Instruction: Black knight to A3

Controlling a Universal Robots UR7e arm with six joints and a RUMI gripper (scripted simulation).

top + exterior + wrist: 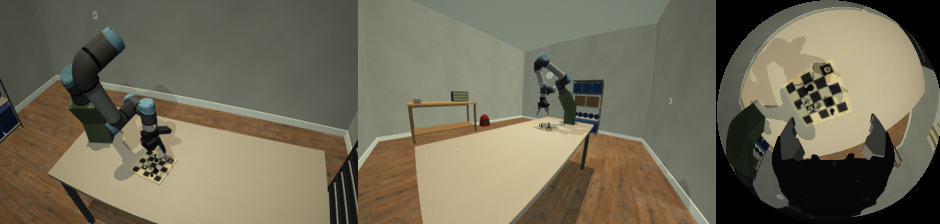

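A small chessboard lies on the tan table near the arm's base. Several small pieces stand on it. Two dark pieces show in the wrist view, one toward the left of the board and one toward its lower edge. A pale piece stands at a corner. The pieces are too small for me to tell which is the black knight. My gripper is open and empty. It hangs above the board and touches no piece.
The arm's green pedestal stands at the table's left end. A blue shelf unit is behind it. A wooden side table and a red object stand by the far wall.
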